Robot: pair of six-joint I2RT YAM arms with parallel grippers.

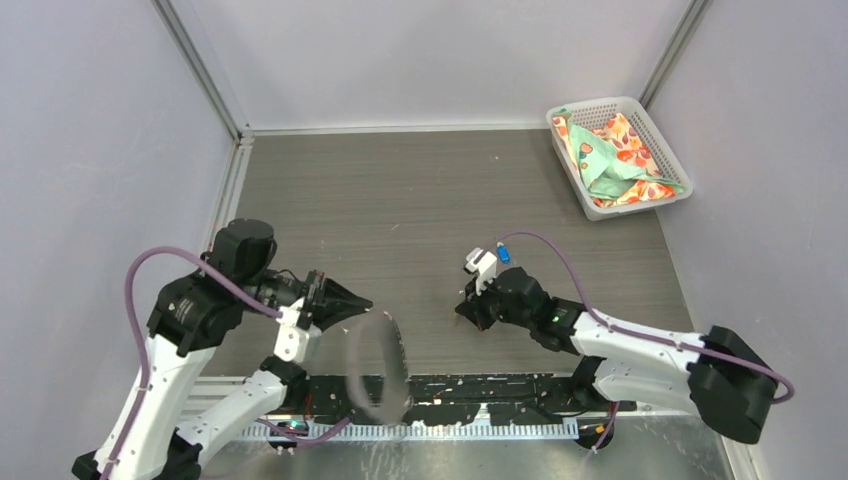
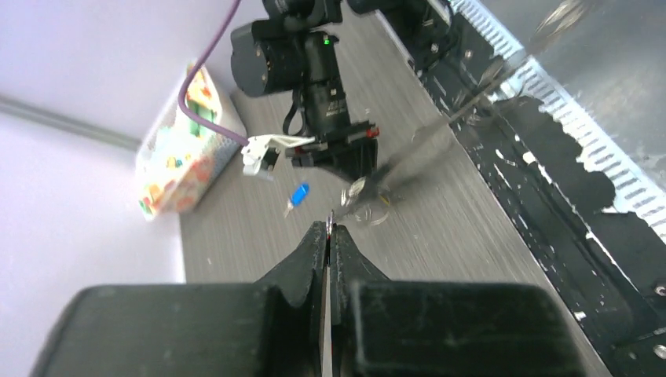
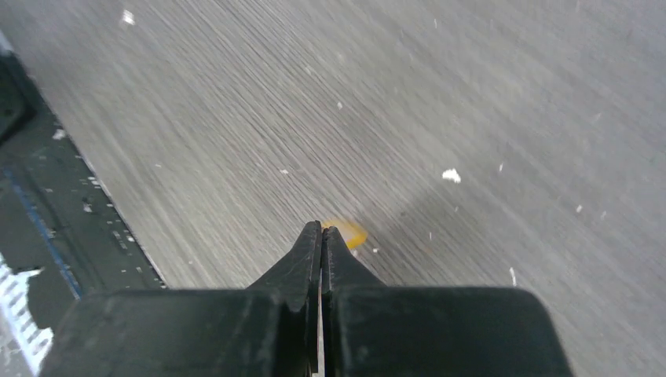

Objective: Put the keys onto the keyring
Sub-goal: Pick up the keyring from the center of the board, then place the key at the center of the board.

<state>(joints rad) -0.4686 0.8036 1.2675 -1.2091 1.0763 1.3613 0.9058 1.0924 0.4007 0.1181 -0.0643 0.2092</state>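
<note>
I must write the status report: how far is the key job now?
Done: nothing yet; no key is on the cord loop. In hand: left tool pinches the loop; right tool is shut at the yellow key. To do: threading both; blue key lies on the table.

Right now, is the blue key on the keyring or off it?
Off. The blue key lies alone on the table, clearly apart from the blurred keyring at the left gripper.

White arms [image 1: 165, 370], black joints [image 1: 240, 250], purple cables [image 1: 165, 251].
</note>
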